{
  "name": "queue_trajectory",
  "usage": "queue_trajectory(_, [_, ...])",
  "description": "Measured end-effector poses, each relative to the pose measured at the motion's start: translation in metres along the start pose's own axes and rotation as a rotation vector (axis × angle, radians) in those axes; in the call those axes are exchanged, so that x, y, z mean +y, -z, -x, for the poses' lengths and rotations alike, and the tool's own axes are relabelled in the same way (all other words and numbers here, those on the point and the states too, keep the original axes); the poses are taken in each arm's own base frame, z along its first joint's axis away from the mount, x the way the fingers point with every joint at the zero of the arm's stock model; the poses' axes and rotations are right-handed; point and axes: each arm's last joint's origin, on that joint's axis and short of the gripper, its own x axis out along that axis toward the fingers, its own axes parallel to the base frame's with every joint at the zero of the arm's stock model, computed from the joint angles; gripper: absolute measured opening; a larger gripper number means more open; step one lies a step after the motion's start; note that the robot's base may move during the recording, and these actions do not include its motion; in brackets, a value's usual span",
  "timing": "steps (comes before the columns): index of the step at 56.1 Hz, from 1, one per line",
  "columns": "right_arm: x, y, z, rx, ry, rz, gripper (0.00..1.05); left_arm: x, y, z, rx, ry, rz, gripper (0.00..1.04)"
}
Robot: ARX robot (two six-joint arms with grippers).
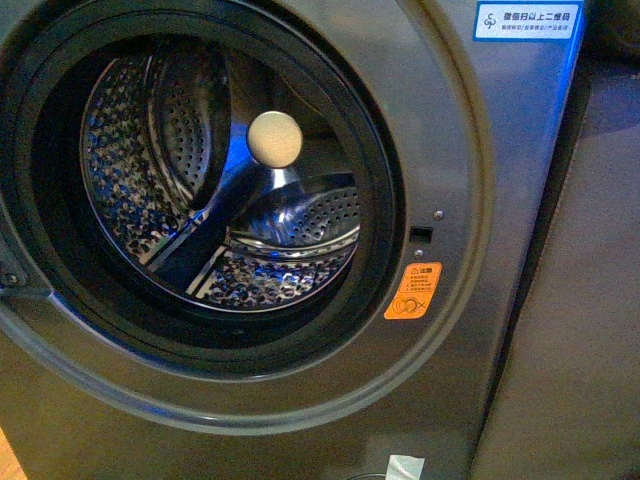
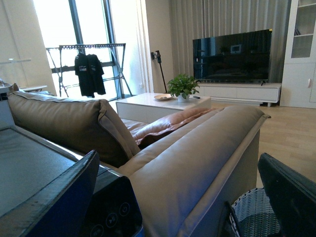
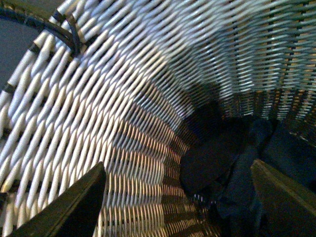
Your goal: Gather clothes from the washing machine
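Observation:
The dark grey washing machine (image 1: pixel 470 150) fills the front view, its round porthole open on a perforated steel drum (image 1: pixel 200 190) with no fabric showing in it. Neither arm appears in that view. In the right wrist view the open right gripper (image 3: pixel 180 202) hangs inside the woven basket (image 3: pixel 98 98), above dark navy clothes (image 3: pixel 232 163) lying at the basket's bottom. Its fingers (image 3: pixel 74 207) are apart and hold nothing. In the left wrist view the open left gripper (image 2: pixel 182 197) is empty and points across a beige sofa (image 2: pixel 197 153).
The machine's control panel (image 2: pixel 111 212) is by the left finger. The woven basket's rim (image 2: pixel 252 212) shows beside the sofa. A white coffee table (image 2: pixel 163 103), a TV (image 2: pixel 232 54) and a drying rack (image 2: pixel 89 69) stand further back. An orange sticker (image 1: pixel 413 291) is on the machine's front.

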Motion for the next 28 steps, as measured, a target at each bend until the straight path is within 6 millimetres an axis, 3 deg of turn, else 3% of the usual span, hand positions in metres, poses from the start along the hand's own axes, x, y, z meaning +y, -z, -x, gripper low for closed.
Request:
queue_trajectory(4, [0.005, -0.008, 0.005, -0.041, -0.018, 0.008, 0.99, 0.000, 0.000, 0.000, -0.001, 0.000, 0.000, 0.98])
queue_trajectory(12, [0.038, -0.043, 0.035, -0.202, -0.096, 0.085, 0.97, 0.000, 0.000, 0.000, -0.001, 0.000, 0.000, 0.98])
queue_trajectory(21, [0.103, -0.095, 0.079, -0.403, -0.226, 0.198, 0.97, 0.000, 0.000, 0.000, -0.001, 0.000, 0.000, 0.98])
queue_trajectory(28, [0.160, -0.116, 0.111, -0.520, -0.339, 0.266, 0.97, 0.000, 0.000, 0.000, -0.001, 0.000, 0.000, 0.98])
